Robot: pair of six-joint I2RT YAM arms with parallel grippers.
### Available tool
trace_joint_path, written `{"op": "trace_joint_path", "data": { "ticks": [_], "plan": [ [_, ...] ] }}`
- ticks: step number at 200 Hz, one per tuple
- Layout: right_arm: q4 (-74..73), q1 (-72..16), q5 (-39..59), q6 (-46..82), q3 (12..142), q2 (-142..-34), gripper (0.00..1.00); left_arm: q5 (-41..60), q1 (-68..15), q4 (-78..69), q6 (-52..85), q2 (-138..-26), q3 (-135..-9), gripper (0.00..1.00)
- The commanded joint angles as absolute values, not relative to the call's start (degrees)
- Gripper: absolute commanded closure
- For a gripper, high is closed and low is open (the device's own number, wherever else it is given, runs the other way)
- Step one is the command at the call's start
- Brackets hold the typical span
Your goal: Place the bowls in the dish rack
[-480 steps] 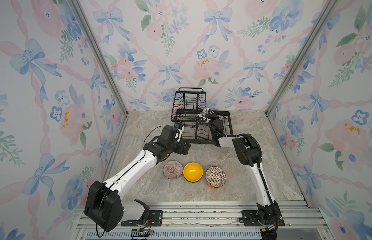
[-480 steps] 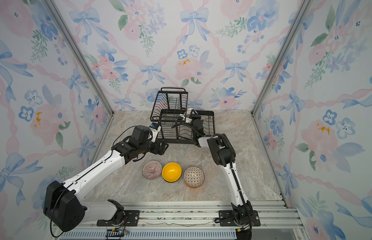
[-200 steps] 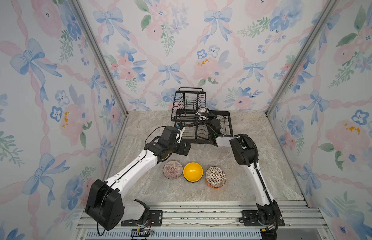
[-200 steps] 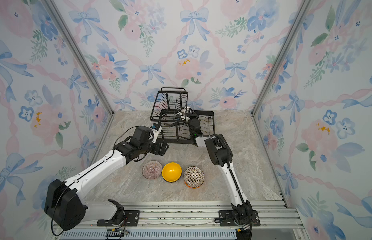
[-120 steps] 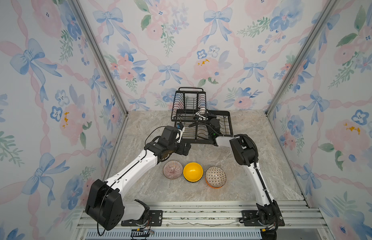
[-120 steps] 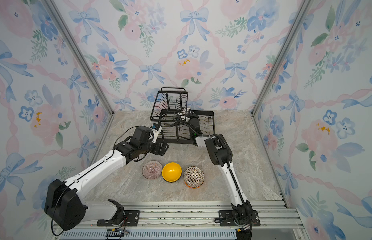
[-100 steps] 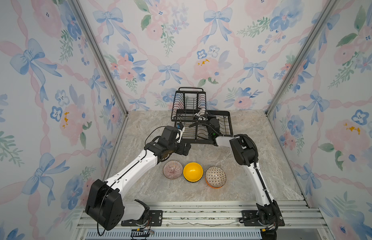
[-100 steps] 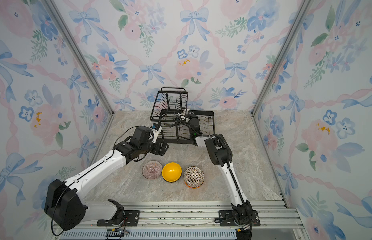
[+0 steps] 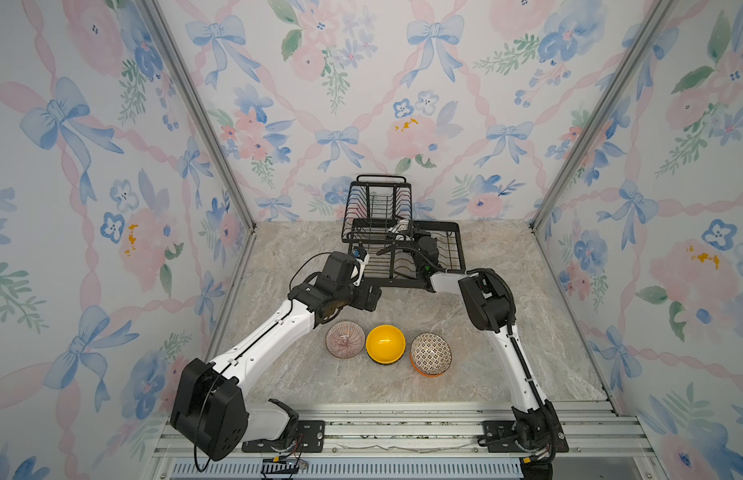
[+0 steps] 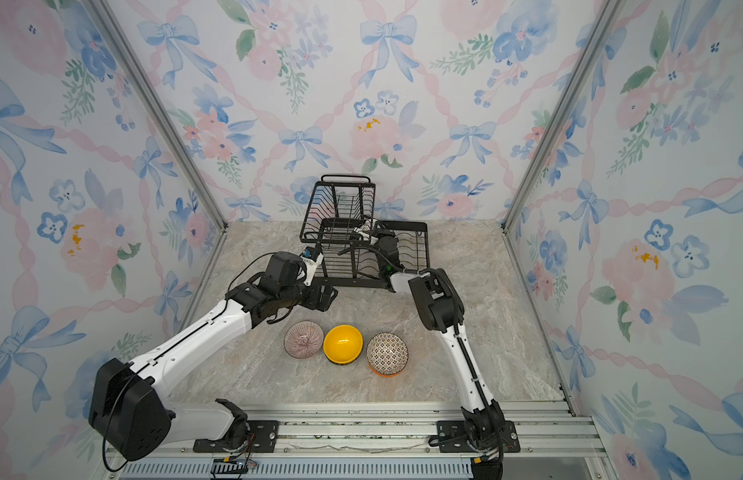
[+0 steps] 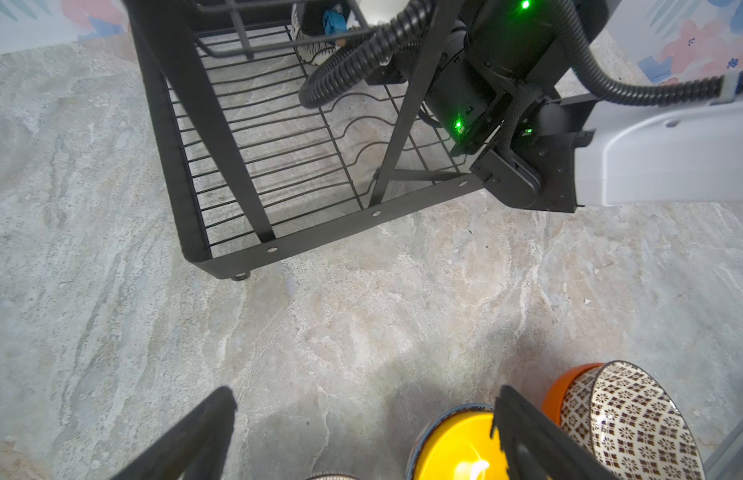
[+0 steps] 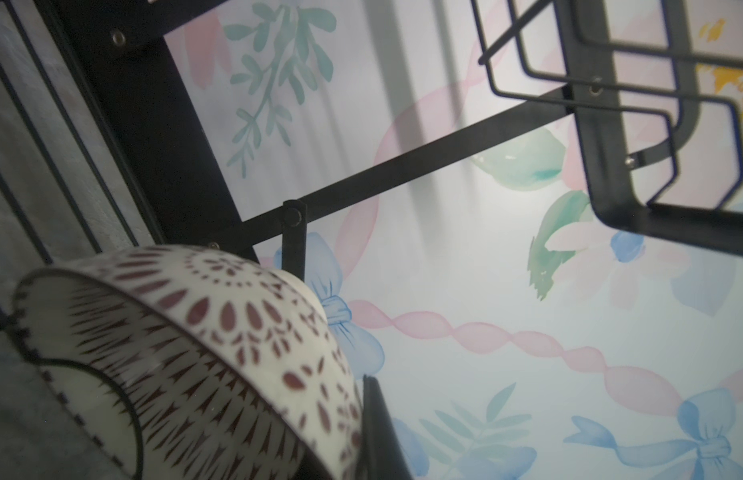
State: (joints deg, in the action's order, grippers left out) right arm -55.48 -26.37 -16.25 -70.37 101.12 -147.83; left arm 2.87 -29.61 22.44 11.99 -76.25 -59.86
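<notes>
The black wire dish rack (image 9: 448,249) (image 10: 419,245) stands at the back of the table. My right gripper (image 9: 409,235) (image 12: 363,399) reaches into it under the raised tier, shut on the rim of a white bowl with a dark red pattern (image 9: 399,227) (image 12: 195,353). On the table in front lie a pinkish ribbed bowl (image 9: 345,338), a yellow bowl (image 9: 385,343) (image 11: 457,449) nested in a dark-rimmed one, and a white patterned bowl (image 9: 430,353) (image 11: 627,424) nested in an orange bowl (image 11: 569,386). My left gripper (image 9: 372,297) (image 11: 363,415) hangs open and empty between rack and bowls.
The right arm's forearm (image 11: 652,158) and its cable cross the rack's front right corner. Flowered walls close in the left, right and back sides. A metal rail (image 9: 382,428) runs along the table's front edge.
Since the earliest frames my right arm has pushed the white patterned bowl a little deeper into the rack. Over the last second both arms have held still.
</notes>
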Motion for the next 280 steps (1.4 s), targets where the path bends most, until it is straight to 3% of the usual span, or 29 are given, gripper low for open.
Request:
{"op": "trace_joint_path", "data": {
  "ticks": [1, 30, 92, 156, 202, 225, 252, 260, 280],
  "plan": [
    [-56.18, -27.02, -17.62, -68.80, 100.18, -147.68, 0.99, 3.08, -29.86, 22.90, 11.69, -76.90, -59.27, 0.02],
    [-55.99, -26.86, -18.00, -69.02, 100.05, -146.83, 0.89, 3.25, -29.87, 22.94, 11.67, -76.93, -59.34, 0.02],
    [-55.55, -26.89, -18.28, -69.43, 100.06, -145.69, 0.80, 3.34, -29.88, 23.01, 11.78, -76.11, -59.01, 0.02],
    [-56.76, -26.93, -18.36, -70.26, 98.80, -144.39, 0.76, 2.82, -30.06, 22.94, 11.95, -75.30, -58.46, 0.02],
    [-58.64, -25.80, -17.53, -70.60, 94.07, -140.95, 0.63, 2.63, -30.06, 22.87, 12.04, -75.01, -57.69, 0.02],
    [-59.59, -25.16, -17.49, -70.82, 91.36, -138.72, 0.49, 2.46, -30.06, 22.87, 12.04, -75.25, -57.83, 0.02],
    [-60.65, -24.12, -17.90, -71.19, 88.85, -136.84, 0.08, 2.70, -30.06, 22.85, 12.04, -75.44, -58.14, 0.02],
    [-61.19, -23.79, -18.04, -71.39, 88.30, -136.56, 0.00, 2.64, -30.06, 22.83, 12.04, -75.36, -58.09, 0.02],
    [-61.54, -23.06, -18.60, -72.01, 86.84, -135.60, 0.03, 2.46, -30.06, 22.85, 12.04, -74.84, -57.91, 0.02]
  ]
}}
